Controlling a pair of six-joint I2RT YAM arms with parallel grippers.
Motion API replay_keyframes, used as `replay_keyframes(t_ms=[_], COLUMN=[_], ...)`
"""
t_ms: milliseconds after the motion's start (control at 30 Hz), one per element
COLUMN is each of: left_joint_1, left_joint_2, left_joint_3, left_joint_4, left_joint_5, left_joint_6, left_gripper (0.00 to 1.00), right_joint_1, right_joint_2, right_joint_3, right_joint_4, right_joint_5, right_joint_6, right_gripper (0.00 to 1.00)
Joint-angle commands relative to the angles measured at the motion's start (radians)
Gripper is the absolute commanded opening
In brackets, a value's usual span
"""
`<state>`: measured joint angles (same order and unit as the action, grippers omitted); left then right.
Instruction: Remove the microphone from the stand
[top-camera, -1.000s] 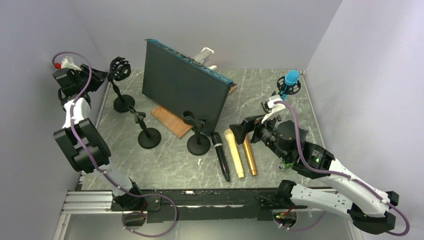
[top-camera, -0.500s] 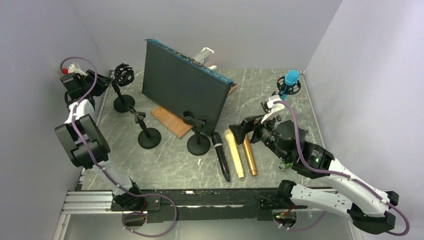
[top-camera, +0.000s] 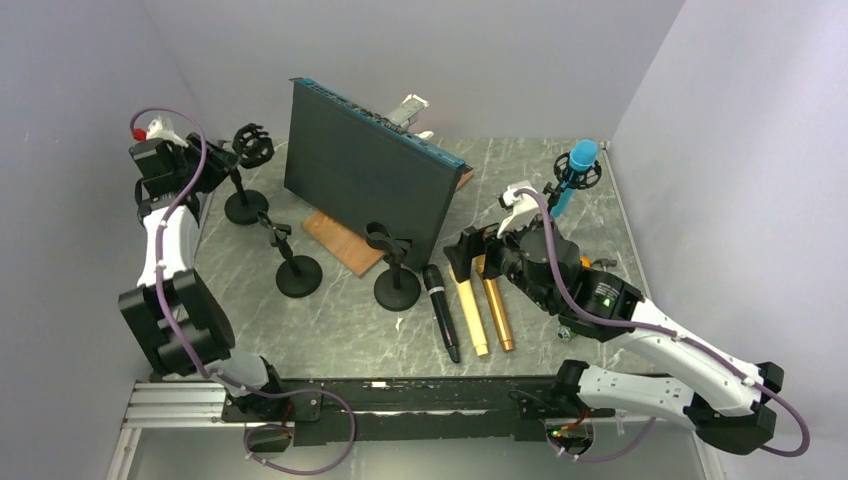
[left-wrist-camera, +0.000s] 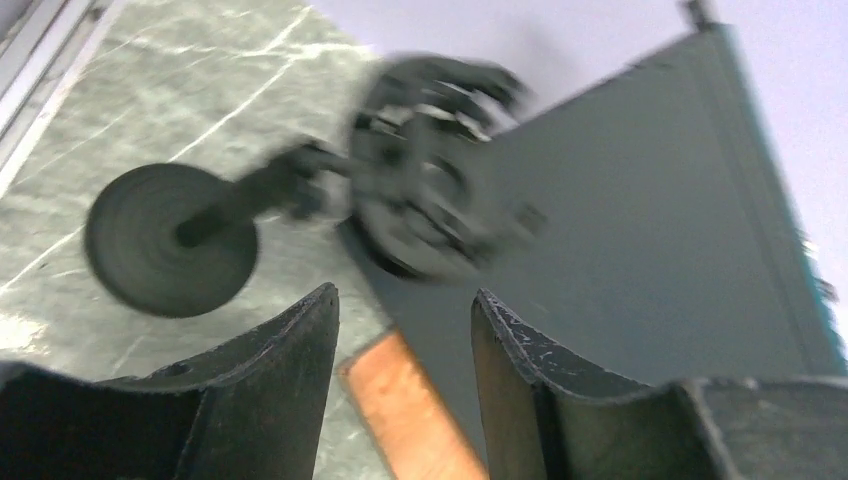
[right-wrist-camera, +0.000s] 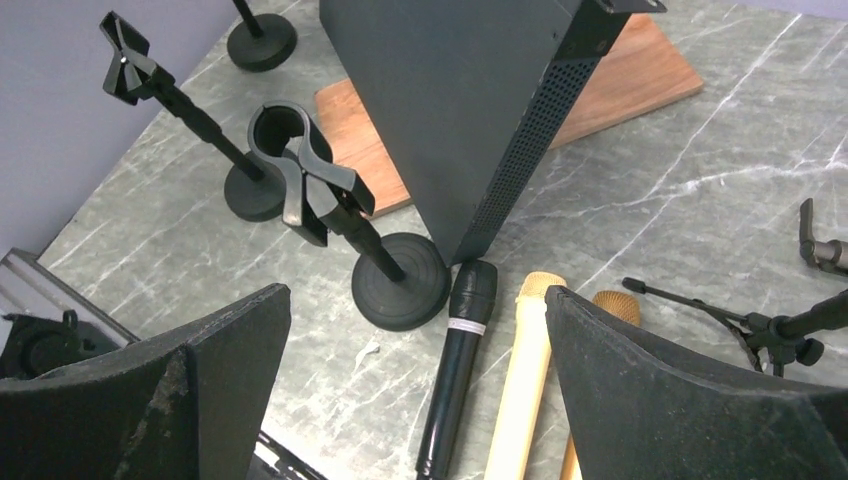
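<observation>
Hovering right tool (top-camera: 472, 262), jaws wide

White-and-black arms (top-camera: 690, 352), purple cables (top-camera: 552, 250)

You had one microphone (top-camera: 581, 156) seated in its stand (top-camera: 594, 176) at the back right. It had a bright blue head and a teal body, and it leaned head-up through a black ring mount. Three others lay flat, side by side, near the front centre with their heads toward the back: a black microphone (top-camera: 441, 311), a pale gold microphone (top-camera: 468, 306) and a darker gold microphone (top-camera: 498, 316). The two gold ones were a small gap apart.
</observation>
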<state>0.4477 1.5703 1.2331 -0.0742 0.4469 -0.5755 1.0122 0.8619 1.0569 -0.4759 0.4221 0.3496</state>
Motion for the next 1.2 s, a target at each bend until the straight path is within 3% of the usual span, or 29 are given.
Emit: replay_keyframes(t_ms=[0,267,467,600,700,967,1067,1167], left_joint_1=[-0.051,-0.1,-0.314,-0.507,-0.618,-0.708,-0.708,-0.71], left_joint_2=[-0.146,-0.266,-0.346,-0.4,-0.435,-0.473,-0.495,-0.546], left_joint_3=[0.038,0.072,0.103,0.115,0.104,0.059,0.056,0.062], left_joint_4=[-0.017,-0.071,-0.121,-0.175,-0.161,-0.017,0.0,-0.051], left_joint_5=[0.016,0.076,0.026,-0.106,-0.126,0.048,0.049,-0.048], left_joint_6=[0.037,0.054,0.157,0.29,0.335,0.232,0.207,0.269], left_gripper=[0.56,0.57,0.57,0.59,0.6,0.63,0.64,0.64], right_joint_1=[0.0,-0.003,-0.007,-0.022,-0.036,-0.107,-0.141,-0.171], right_joint_2=[0.038,0.11,0.203,0.237,0.261,0.353,0.354,0.339], right_joint_3=[0.087,0.133,0.214,0.237,0.243,0.308,0.329,0.339], right_joint_4=[-0.017,0.016,0.002,0.047,0.087,0.02,-0.023,-0.054], right_joint_5=[0.049,0.076,0.129,0.135,0.148,0.243,0.247,0.245], right_joint_6=[-0.017,-0.029,-0.07,-0.086,-0.083,-0.085,-0.084,-0.084], right_gripper=[1.0,1.0,1.0,1.0,1.0,1.0,1.0,1.0])
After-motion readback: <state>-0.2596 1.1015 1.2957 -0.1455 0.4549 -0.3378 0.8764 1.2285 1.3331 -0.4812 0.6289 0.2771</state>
